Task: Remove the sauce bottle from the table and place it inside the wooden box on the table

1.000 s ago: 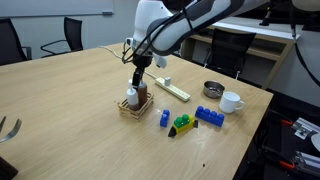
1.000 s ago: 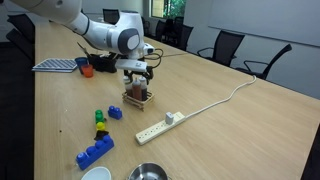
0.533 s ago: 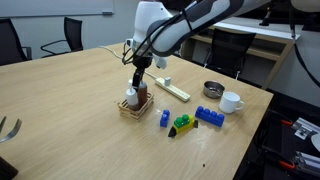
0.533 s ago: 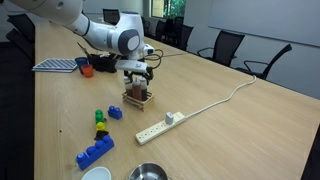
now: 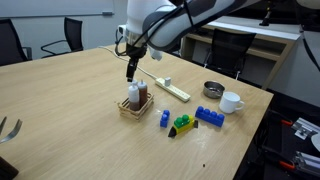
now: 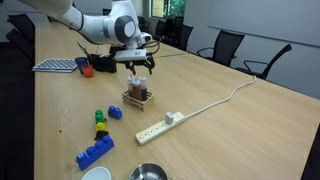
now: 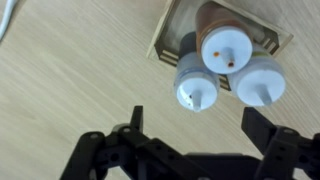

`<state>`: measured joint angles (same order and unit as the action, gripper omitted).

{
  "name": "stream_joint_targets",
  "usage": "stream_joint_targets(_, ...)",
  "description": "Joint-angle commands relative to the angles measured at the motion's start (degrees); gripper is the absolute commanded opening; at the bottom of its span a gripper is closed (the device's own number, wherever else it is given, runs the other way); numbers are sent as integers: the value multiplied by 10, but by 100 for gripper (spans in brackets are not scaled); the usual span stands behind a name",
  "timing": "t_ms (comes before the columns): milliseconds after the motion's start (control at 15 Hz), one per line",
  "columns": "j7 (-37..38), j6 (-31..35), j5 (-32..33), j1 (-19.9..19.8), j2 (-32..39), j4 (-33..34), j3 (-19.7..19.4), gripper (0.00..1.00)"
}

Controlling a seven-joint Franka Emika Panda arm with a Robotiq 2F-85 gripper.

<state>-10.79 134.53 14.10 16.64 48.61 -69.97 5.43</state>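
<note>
The wooden box [image 5: 128,110] stands mid-table and holds three upright bottles; it also shows in the other exterior view [image 6: 137,103] and at the top of the wrist view [image 7: 165,45]. The sauce bottle [image 7: 197,88], dark-bodied with a pale cap, stands inside the box beside a brown bottle [image 7: 225,45] and a white-capped bottle [image 7: 262,85]. In the exterior views a dark bottle [image 5: 143,94] [image 6: 138,93] stands in the box. My gripper [image 5: 130,72] [image 6: 140,68] [image 7: 193,118] hangs open and empty just above the bottles, touching nothing.
A white power strip [image 5: 172,88] [image 6: 160,125] lies close beside the box. Blue blocks [image 5: 164,118] [image 6: 95,150], a green and yellow toy [image 5: 182,124], a white mug [image 5: 231,101] and a metal bowl [image 5: 212,89] sit nearby. Chairs ring the table.
My gripper was down at the box around a bottle; it has risen straight up, open, leaving the bottle standing in the box.
</note>
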Motion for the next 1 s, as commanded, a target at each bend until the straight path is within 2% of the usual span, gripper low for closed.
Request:
stream_joint_targets(0,21,-12,31,22,-53,-4,-22,100)
stream_joint_targets(267,28,-9,45,24,-97,-17,-24,100)
stream_joint_targets(333,15,-6,33,18,-79,4,-15,100)
stream_joint_targets(933,16,-6,34,18,-82,-1,-16,100)
